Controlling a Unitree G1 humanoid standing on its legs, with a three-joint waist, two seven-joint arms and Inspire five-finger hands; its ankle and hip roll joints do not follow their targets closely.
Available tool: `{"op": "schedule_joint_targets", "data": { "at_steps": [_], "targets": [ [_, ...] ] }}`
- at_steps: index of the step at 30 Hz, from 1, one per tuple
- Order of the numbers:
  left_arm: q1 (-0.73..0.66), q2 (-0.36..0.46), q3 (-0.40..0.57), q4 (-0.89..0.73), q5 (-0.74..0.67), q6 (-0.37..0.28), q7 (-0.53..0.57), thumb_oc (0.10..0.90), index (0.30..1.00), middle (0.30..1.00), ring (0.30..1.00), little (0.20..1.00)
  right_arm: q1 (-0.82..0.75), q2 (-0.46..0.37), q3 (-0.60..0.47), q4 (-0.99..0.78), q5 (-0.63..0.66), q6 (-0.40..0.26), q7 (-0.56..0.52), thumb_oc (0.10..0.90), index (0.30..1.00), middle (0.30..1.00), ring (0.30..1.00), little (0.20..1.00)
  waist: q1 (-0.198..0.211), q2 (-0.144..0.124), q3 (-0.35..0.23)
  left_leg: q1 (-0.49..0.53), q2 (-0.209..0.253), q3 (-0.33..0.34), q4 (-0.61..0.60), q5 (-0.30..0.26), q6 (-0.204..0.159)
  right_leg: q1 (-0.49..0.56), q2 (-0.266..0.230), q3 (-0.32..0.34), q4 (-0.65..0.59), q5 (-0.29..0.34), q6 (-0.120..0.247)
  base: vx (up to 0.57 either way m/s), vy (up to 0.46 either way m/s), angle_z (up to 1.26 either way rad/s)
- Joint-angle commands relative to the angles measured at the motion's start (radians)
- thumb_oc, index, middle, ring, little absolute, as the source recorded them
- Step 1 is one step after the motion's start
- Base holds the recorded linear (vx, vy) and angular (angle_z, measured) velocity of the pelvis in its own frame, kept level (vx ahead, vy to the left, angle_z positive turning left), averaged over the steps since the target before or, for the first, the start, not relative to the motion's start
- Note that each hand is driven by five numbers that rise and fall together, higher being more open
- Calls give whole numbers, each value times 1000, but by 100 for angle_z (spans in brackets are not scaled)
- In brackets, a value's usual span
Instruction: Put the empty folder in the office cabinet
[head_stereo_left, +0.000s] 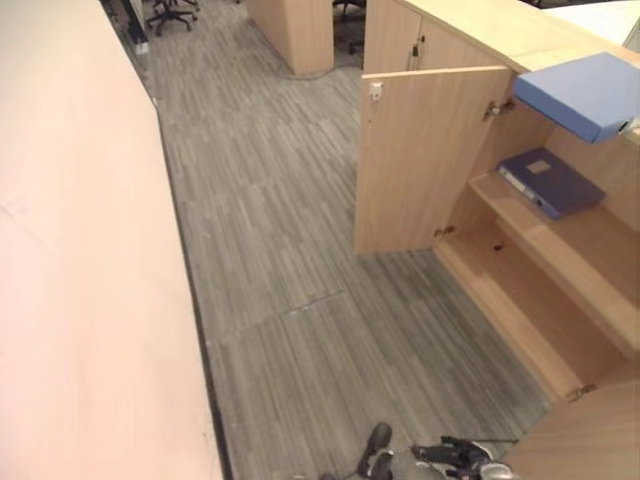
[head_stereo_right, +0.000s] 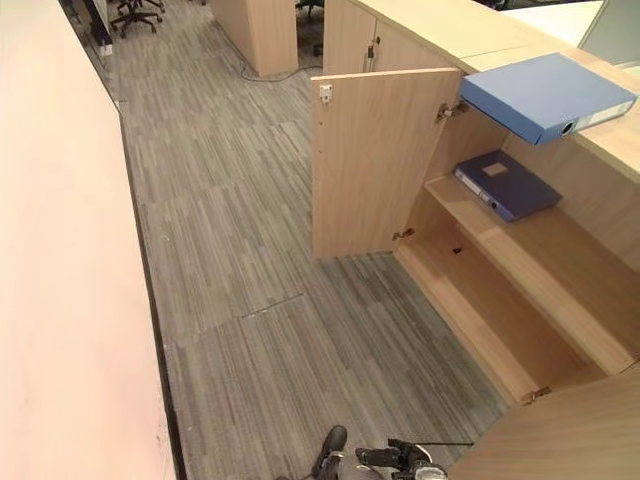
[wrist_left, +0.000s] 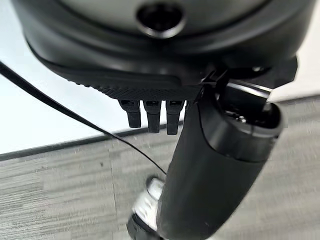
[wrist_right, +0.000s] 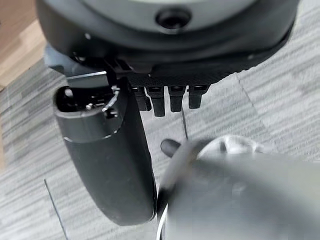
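Note:
The wooden office cabinet (head_stereo_left: 560, 270) stands at the right with its door (head_stereo_left: 425, 160) swung open toward the aisle. A light blue box folder (head_stereo_left: 585, 92) lies flat on the cabinet's top and overhangs the opening. A dark blue folder (head_stereo_right: 505, 183) lies flat on the upper shelf inside. The bottom shelf (head_stereo_left: 530, 320) is bare. My left hand (wrist_left: 160, 65) hangs over the carpet, fingers straight, holding nothing. My right hand (wrist_right: 165, 50) hangs the same way, open, with the cabinet's wood at the view's edge.
A long pale partition (head_stereo_left: 80, 300) runs along the left side. Grey carpet (head_stereo_left: 290, 300) forms an aisle between it and the cabinet. More wooden units (head_stereo_left: 295, 30) and office chairs (head_stereo_left: 170, 12) stand at the far end.

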Motion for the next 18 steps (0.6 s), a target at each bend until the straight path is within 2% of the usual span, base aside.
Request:
{"op": "schedule_joint_targets", "data": {
  "at_steps": [1,8,10,13,14,16,17,18],
  "targets": [
    [-28,-4,3,-2,-10,-23,12,800,900,900,900,900,64,-71,75,43,11,14,-20,800,900,900,900,900,-25,22,-12,41,-81,-22,-64,-35,14,-10,-23,11,-141,136,23,18,15,-6],
    [-55,17,-15,-5,3,-32,29,800,900,900,900,900,33,-83,92,21,14,8,-33,800,900,900,900,900,-28,32,21,-12,-68,-21,-64,-27,2,-92,-48,18,-52,95,7,6,-9,-14],
    [-69,27,-14,-2,5,-32,35,800,900,900,900,900,31,-90,91,31,6,12,-31,800,900,900,900,900,-30,44,36,-14,-53,-25,-64,-36,-2,-121,-68,19,27,52,-7,122,-44,8],
    [-78,32,-15,1,8,-32,37,800,900,900,900,900,37,-94,85,39,3,14,-30,800,900,900,900,900,-33,50,40,0,-44,-28,-64,-45,-9,-122,-82,20,72,11,-19,177,-68,12],
    [-81,36,-17,2,12,-31,38,800,900,900,900,900,43,-95,77,48,-3,18,-28,800,900,900,900,900,-38,55,39,20,-33,-24,-61,-51,-20,-109,-87,20,99,-23,-30,252,-103,11],
    [-86,40,-18,1,20,-33,41,800,900,900,900,900,54,-98,68,58,-8,22,-26,800,900,900,900,900,-48,62,32,32,-25,-13,-1,-30,-38,-79,-83,25,105,-55,-43,339,-142,11],
    [-87,41,-20,0,26,-35,43,800,900,900,900,900,58,-97,66,62,-11,24,-24,800,900,900,900,900,-53,65,31,35,-23,-3,38,-7,-50,-57,-73,32,97,-66,-49,342,-154,18],
    [-91,41,-24,-5,32,-37,46,800,900,900,900,900,62,-95,61,68,-10,25,-23,800,900,900,900,900,-59,69,27,32,-21,13,98,39,-69,-19,-55,37,79,-76,-56,335,-160,16]
  ]
}}
